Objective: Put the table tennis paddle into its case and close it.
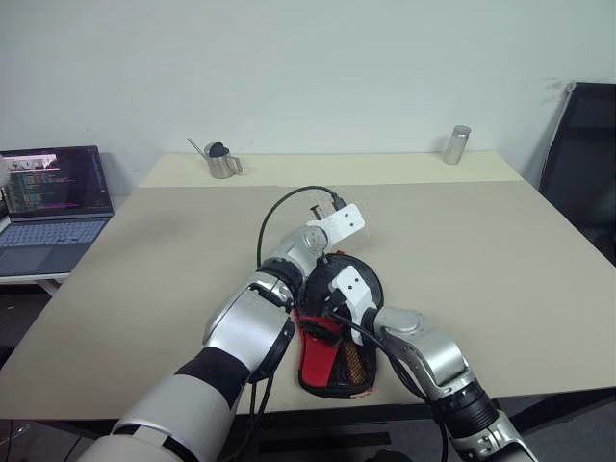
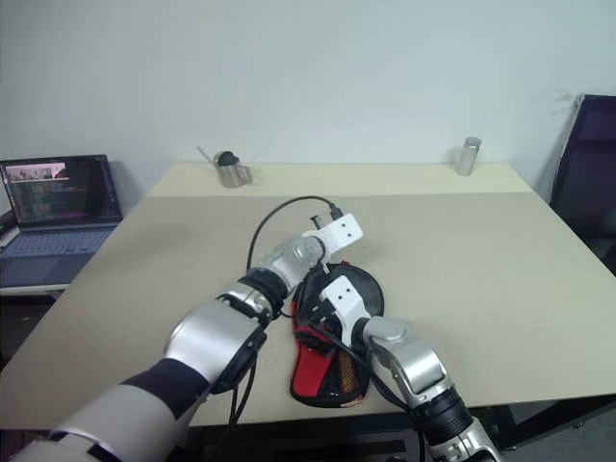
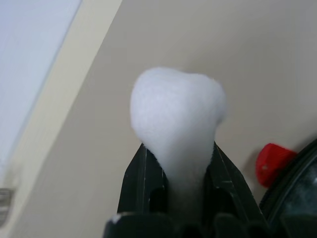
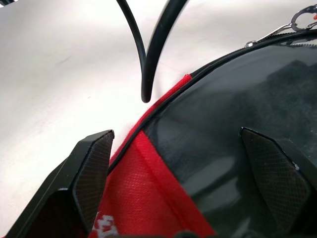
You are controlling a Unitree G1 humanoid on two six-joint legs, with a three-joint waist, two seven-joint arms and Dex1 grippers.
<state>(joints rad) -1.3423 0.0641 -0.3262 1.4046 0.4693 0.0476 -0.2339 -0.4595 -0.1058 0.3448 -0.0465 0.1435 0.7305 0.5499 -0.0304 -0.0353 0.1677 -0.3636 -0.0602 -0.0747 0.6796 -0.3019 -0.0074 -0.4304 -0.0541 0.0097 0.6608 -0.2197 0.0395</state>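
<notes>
The case (image 1: 332, 368), black fabric with a red lower panel and a mesh pocket, lies flat near the table's front edge. The paddle is hidden. My left gripper (image 3: 178, 148) reaches over the case's round far end and is shut on a pale white blurred thing (image 3: 177, 111); what it is I cannot tell. A red bit (image 3: 272, 162) and the case's black rim show beside it. My right gripper (image 4: 183, 178) hovers open just above the case (image 4: 237, 99). One of its fingers (image 4: 91, 173) sits past the piped edge and the other is over the black fabric. A zip pull (image 4: 303, 19) lies at the rim.
The beige table (image 1: 472, 260) stretches wide to the right and far side. A metal pot (image 1: 223, 162) and a metal can (image 1: 456, 144) stand along its far edge. A laptop (image 1: 53, 207) sits off to the left, a black chair (image 1: 582, 164) to the right. A black cable (image 4: 148, 44) loops over the case.
</notes>
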